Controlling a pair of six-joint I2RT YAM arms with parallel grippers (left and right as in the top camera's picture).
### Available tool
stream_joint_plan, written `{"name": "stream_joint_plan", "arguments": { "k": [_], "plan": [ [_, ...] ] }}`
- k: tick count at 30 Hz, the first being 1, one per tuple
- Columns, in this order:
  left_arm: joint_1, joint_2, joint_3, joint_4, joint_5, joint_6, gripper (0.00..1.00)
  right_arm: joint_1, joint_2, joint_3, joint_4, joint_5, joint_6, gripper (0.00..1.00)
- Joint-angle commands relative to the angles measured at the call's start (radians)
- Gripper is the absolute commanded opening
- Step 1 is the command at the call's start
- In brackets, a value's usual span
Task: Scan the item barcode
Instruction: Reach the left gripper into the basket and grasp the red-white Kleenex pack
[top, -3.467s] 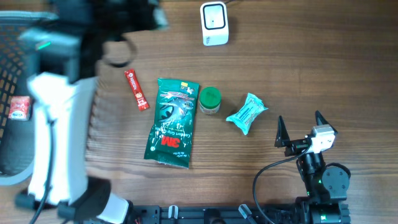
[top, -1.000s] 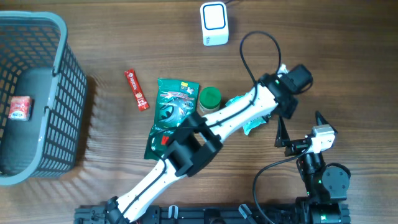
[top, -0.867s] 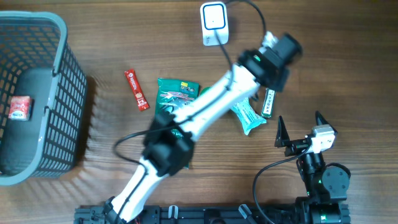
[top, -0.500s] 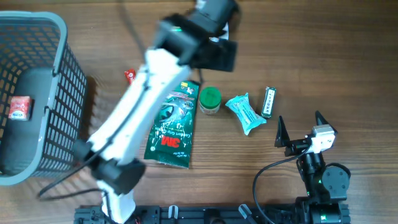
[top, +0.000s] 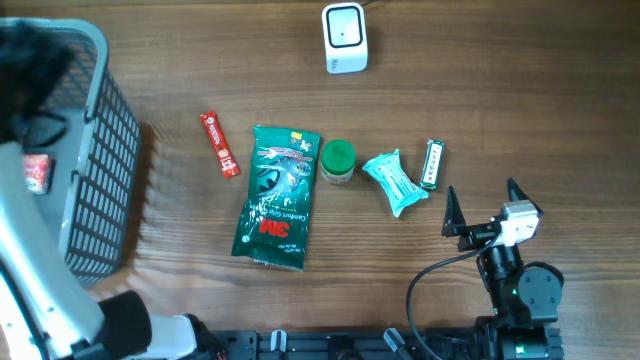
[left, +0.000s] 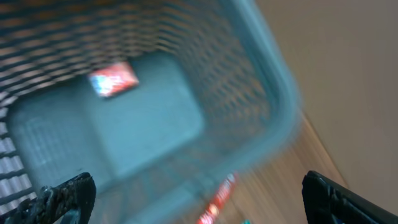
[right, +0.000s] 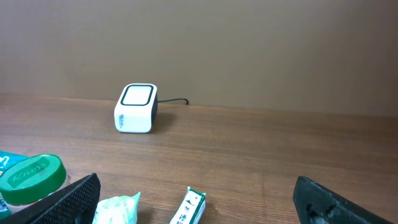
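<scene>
The white barcode scanner (top: 345, 38) stands at the table's far edge; it shows in the right wrist view as scanner (right: 135, 108). In a row at mid-table lie a red stick pack (top: 218, 145), a green 3M pouch (top: 278, 195), a green-lidded jar (top: 338, 160), a teal packet (top: 394, 182) and a small green-and-white pack (top: 432, 164). My left gripper (left: 193, 199) hangs open and empty over the basket (left: 273, 93), heavily blurred. My right gripper (top: 482, 210) rests open near the front right, just short of the small pack (right: 189, 208).
The grey mesh basket (top: 95, 120) fills the left side and holds a red-and-white item (top: 36, 172). My left arm (top: 35, 270) rises along the left edge, partly covering the basket. The scanner's cable (right: 177, 101) runs off behind it.
My left arm swept from the right side, past the scanner, to above the basket. The small green-and-white pack now lies beside the teal packet, which shifted slightly. The right arm is unmoved.
</scene>
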Motion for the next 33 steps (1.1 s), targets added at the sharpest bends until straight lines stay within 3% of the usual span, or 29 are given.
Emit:
{"name": "stream_joint_plan", "arguments": {
  "k": [1, 9, 17, 33],
  "plan": [
    [0.131, 0.027, -0.149, 0.062, -0.001, -0.092, 1.00, -0.004, -0.006, -0.001, 0.005, 0.010, 0.013, 1.00],
    [0.334, 0.027, -0.582, 0.409, 0.072, -0.134, 1.00, -0.004, -0.005, -0.001, 0.005, 0.010, 0.013, 1.00],
    [0.425, 0.055, -0.922, 0.778, 0.072, -0.136, 1.00, -0.004, -0.005, -0.001, 0.005, 0.010, 0.013, 1.00],
    [0.443, 0.304, -0.938, 1.074, 0.069, -0.075, 0.95, -0.004, -0.006, -0.001, 0.005, 0.010, 0.013, 1.00]
  ]
}}
